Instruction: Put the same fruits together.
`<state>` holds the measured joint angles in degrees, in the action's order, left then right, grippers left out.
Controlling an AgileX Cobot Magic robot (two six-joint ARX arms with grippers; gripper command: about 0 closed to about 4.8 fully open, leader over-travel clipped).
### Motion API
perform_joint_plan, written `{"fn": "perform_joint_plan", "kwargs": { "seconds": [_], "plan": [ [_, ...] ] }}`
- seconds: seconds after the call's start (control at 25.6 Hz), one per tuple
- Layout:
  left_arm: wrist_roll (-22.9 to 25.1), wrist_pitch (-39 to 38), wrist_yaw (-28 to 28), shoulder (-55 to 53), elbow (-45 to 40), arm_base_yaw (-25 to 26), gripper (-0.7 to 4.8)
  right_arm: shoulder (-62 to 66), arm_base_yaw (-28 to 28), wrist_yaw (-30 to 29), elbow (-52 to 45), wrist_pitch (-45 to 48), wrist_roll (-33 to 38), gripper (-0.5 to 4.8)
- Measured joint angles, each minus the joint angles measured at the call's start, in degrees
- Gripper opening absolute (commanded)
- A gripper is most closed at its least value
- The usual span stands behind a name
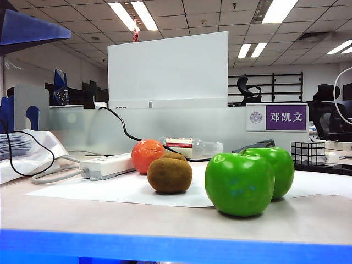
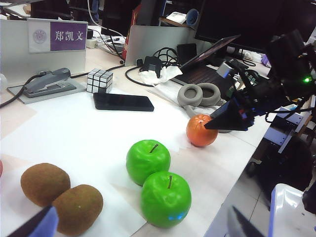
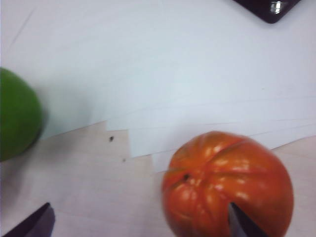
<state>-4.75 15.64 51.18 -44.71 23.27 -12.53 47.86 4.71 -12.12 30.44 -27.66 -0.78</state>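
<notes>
Two green apples (image 1: 240, 184) (image 2: 148, 161) stand side by side on white paper (image 2: 94, 143). Two brown kiwis (image 2: 44, 183) (image 1: 170, 175) lie together beside them. One tangerine (image 1: 147, 155) sits behind the kiwis. Another tangerine (image 2: 201, 130) (image 3: 227, 182) rests apart near the table edge. My right gripper (image 3: 140, 229) is open just above it, and one dark finger (image 2: 228, 118) hangs beside the fruit. My left gripper (image 2: 138, 232) is open and empty, held high to the left of the fruits (image 2: 78, 208). Only the left gripper appears in the exterior view.
A gridded cube (image 2: 99, 80), a black phone (image 2: 123, 102), a stapler (image 2: 49, 81) and grey headphones (image 2: 200, 94) lie behind the fruits. A power strip (image 1: 107, 165) and a bottle (image 1: 192, 147) sit by the partition. The table edge (image 2: 232, 197) runs close to the apples.
</notes>
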Motion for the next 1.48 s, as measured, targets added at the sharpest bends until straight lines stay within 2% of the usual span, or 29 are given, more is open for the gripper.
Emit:
{"fn": "perform_joint_plan", "kwargs": {
  "seconds": [0.47,0.66,0.78,0.98,1.25,1.29,1.41,1.48],
  "plan": [
    [0.0,0.0,0.0,0.0,0.0,0.0,4.58,11.1,0.3,2.3,1.2,10.7,-0.1,4.79],
    [0.0,0.0,0.0,0.0,0.0,0.0,4.58,11.6,1.1,6.7,1.4,10.2,-0.1,4.79],
    [0.0,0.0,0.0,0.0,0.0,0.0,4.58,12.4,2.6,9.2,0.0,4.9,0.7,4.79],
    [0.0,0.0,0.0,0.0,0.0,0.0,4.58,12.1,5.8,8.9,0.2,3.3,0.9,4.79],
    [0.0,0.0,0.0,0.0,0.0,0.0,4.58,12.3,5.9,8.5,0.1,2.9,0.9,4.69],
    [0.0,0.0,0.0,0.0,0.0,0.0,4.58,12.3,5.9,8.4,0.1,2.9,0.8,3.41],
    [0.0,0.0,0.0,0.0,0.0,0.0,4.58,12.3,5.9,8.0,0.1,2.9,0.9,0.12],
    [0.0,0.0,0.0,0.0,0.0,0.0,4.58,12.3,5.8,7.8,0.1,3.0,0.7,-0.04]
  ]
}}
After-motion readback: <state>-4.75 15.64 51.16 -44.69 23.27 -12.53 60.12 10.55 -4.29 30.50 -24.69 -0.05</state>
